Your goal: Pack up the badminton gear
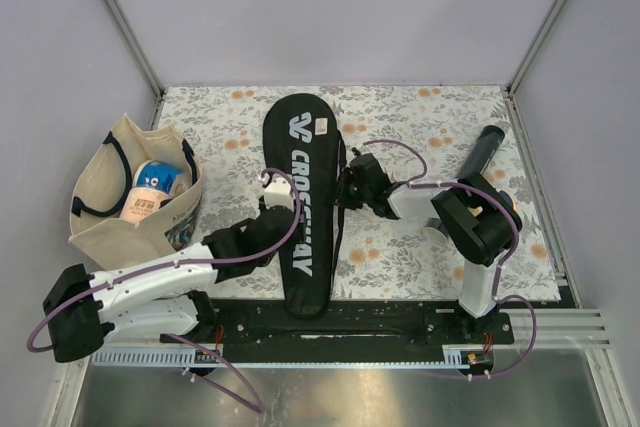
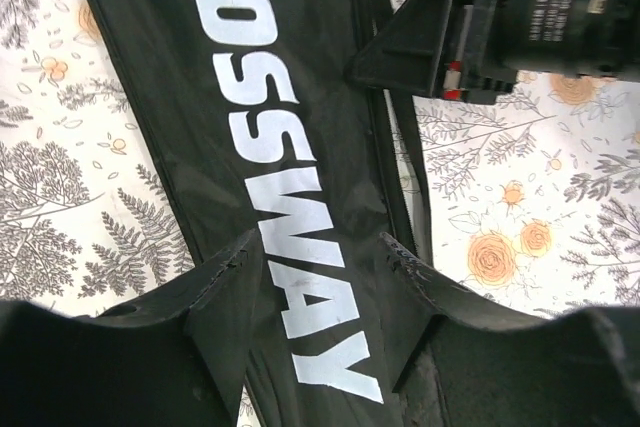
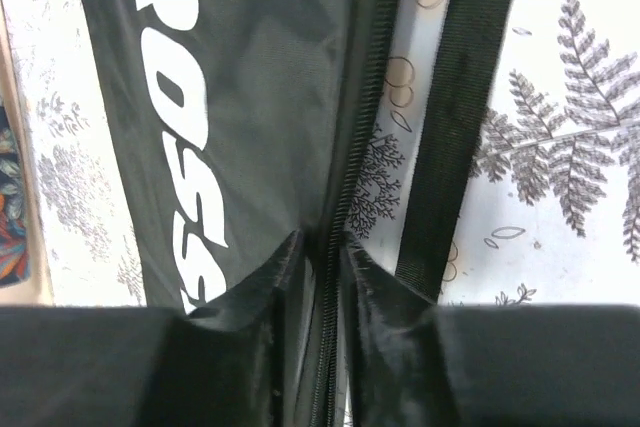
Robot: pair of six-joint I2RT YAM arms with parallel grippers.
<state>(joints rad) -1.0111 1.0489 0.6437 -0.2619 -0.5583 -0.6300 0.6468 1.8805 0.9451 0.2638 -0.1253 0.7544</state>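
Note:
The black racquet cover (image 1: 300, 147) lettered "CROSSWAY" lies lengthwise in the middle of the floral cloth, its narrow end toward the arms. My left gripper (image 1: 283, 239) comes in from the left over the middle of the cover. In the left wrist view its jaws (image 2: 315, 247) stand apart above the letters "WAY" of the cover (image 2: 300, 97), which lies flat and runs on under both tips. My right gripper (image 1: 344, 190) is at the cover's right edge. In its wrist view the jaws (image 3: 320, 242) are nearly together on the zipper line of the cover (image 3: 250, 77). A long black tube (image 1: 480, 152) lies at the back right.
A beige tote bag (image 1: 100, 217) with dark handles stands at the left and holds a tape roll (image 1: 160, 179) and a packet. A black webbing strap (image 3: 460, 97) runs beside the cover's zipper edge. The right arm's wrist (image 2: 540, 17) hangs just beyond my left fingers. Grey walls enclose the table.

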